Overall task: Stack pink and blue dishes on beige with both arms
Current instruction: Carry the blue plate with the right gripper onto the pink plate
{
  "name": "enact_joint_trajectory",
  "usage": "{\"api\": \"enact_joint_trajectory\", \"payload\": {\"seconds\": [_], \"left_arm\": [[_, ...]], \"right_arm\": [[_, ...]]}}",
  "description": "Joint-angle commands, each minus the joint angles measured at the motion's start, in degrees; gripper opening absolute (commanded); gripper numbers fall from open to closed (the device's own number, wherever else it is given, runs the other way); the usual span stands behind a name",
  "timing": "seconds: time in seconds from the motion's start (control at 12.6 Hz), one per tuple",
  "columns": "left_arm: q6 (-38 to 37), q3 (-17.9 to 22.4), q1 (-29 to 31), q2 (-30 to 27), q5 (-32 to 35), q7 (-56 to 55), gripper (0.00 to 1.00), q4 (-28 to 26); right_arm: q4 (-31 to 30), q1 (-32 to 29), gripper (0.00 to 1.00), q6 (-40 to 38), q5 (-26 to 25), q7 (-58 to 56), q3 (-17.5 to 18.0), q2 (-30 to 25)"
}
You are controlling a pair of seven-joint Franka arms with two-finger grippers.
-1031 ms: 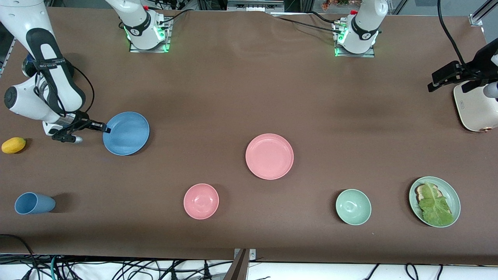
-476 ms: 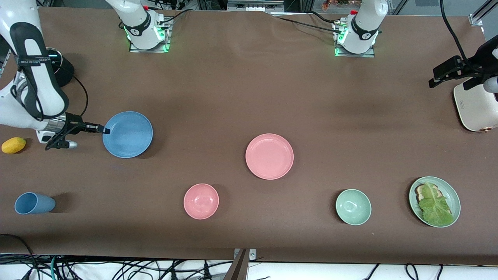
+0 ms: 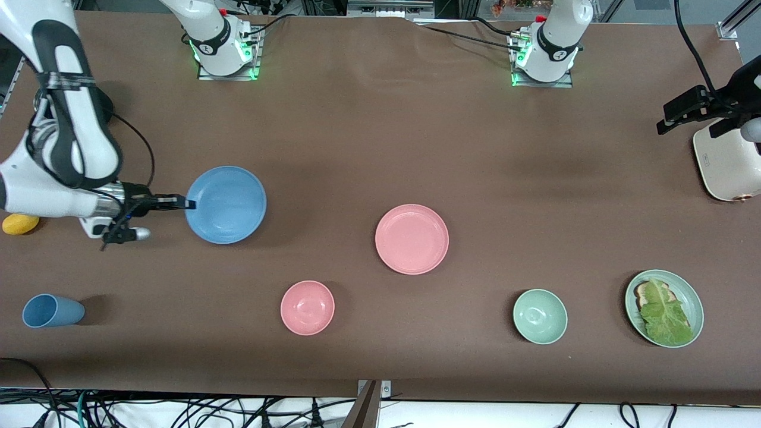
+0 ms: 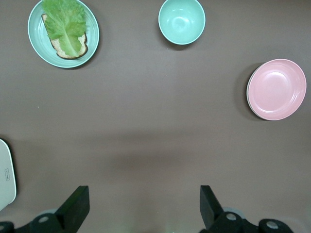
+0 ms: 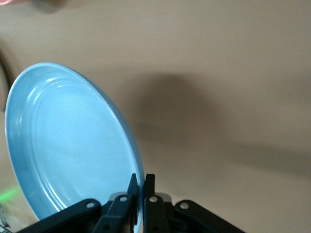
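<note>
We see the right gripper (image 3: pixel 189 204) with its jaws clenched on the rim of the blue plate (image 3: pixel 226 205), holding the plate off the table (image 3: pixel 380 148) over the right arm's end. In the right wrist view the two black fingers (image 5: pixel 131 187) pinch the plate's edge from both faces, and the plate tilts.

We take the pink plate (image 3: pixel 412 239) as our landmark; it lies flat near the middle of the table. The held blue plate hangs toward the right arm's end from it. A small pink bowl (image 3: pixel 307 307) sits nearer to the front camera than the pink plate, and a pale green bowl (image 3: pixel 540 316) sits nearer too, toward the left arm's end. Past that bowl, a green plate with lettuce (image 3: pixel 664 308) rests near the table's end.

The left gripper (image 4: pixel 143 208) waits high over the left arm's end, jaws released and wide apart, holding nothing. Beside it lies a white appliance, well apart from the pink plate.
</note>
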Motion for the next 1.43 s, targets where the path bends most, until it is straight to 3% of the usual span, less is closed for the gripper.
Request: {"api": "enact_joint_trajectory", "payload": {"seconds": [0.0, 0.16, 0.32, 0.56, 0.79, 1.11, 1.35], "left_arm": [[-0.4, -0.4, 0.3, -0.5, 1.1, 1.7, 1.00, -0.5], [-0.4, -0.4, -0.1, 0.5, 1.0, 1.6, 1.00, -0.9], [-0.4, -0.5, -0.6, 1.9, 1.0, 1.2, 1.00, -0.8], [-0.1, -2.2, -0.5, 2.0, 1.2, 0.8, 1.00, -0.8], [-0.1, -4.0, -0.1, 1.9, 1.4, 0.8, 1.00, -0.8], [-0.1, -4.4, -0.2, 1.8, 1.2, 0.8, 1.00, -0.7], [-0.2, -5.1, -0.5, 1.5, 1.3, 0.7, 1.00, -0.7]], "right_arm": [[4.1, 10.3, 0.00, -1.6, -0.1, 12.8, -0.4, 0.2], [7.9, 18.4, 0.00, -0.2, 0.6, 21.9, -0.4, 2.4], [10.2, 25.5, 0.00, 7.1, 1.0, 32.1, -0.2, 4.5], [13.2, 31.8, 0.00, 17.0, 1.9, 38.3, 0.0, 9.3], [18.7, 35.0, 0.00, 23.8, 8.3, 40.5, 0.0, 15.2], [20.3, 38.6, 0.00, 33.3, 8.6, 40.4, 0.0, 20.5], [20.5, 39.8, 0.00, 34.5, 8.5, 40.5, 0.0, 22.3]]}}
